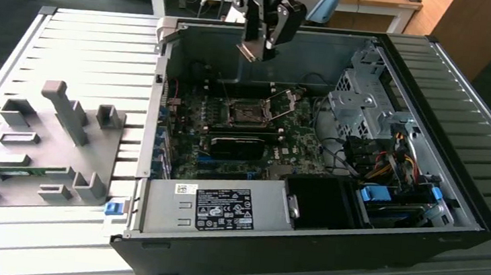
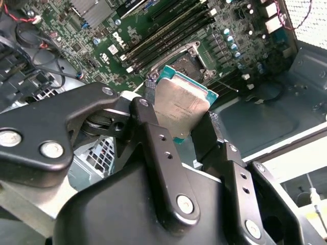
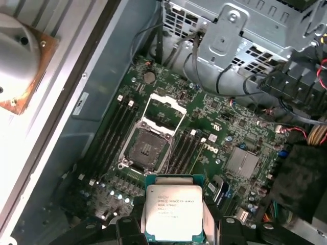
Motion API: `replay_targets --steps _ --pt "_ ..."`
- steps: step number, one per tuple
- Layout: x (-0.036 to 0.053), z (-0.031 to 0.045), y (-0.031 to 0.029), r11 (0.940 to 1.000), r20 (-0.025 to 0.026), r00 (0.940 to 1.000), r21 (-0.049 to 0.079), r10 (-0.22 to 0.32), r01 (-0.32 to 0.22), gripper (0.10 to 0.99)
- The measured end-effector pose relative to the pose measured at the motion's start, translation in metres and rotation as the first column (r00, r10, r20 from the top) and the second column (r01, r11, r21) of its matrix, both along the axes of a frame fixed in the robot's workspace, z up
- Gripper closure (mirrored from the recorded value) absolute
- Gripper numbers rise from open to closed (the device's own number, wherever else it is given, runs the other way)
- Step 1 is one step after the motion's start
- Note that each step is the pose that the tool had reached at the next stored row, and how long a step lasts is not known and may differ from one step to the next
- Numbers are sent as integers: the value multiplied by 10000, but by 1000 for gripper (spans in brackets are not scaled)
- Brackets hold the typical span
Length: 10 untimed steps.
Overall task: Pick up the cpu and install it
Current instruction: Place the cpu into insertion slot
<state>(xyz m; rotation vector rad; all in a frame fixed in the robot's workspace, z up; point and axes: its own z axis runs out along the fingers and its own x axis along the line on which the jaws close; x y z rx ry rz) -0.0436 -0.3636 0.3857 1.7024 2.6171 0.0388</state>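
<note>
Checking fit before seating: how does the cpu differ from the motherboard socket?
The cpu is shiny silver-grey with a green edge; the socket is dark and metal-framed. The cpu hangs clamped in the pincer above the motherboard; the socket sits on it, lid open, empty. Both are square.

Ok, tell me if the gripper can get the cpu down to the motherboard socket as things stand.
Probably yes: the gripper holds the cpu above the case, the socket lies bare, its frame flipped open.
</note>
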Motion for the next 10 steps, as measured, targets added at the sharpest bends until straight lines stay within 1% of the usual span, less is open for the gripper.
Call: replay_targets --steps 5,7,10 --pt "0 -8 1 9984 1 9984 0 -565 565 553" --pt "0 -11 1 9962 0 9962 -1 -868 868 553" --pt "0 -16 1 9912 0 9912 -1 -1322 1322 553"
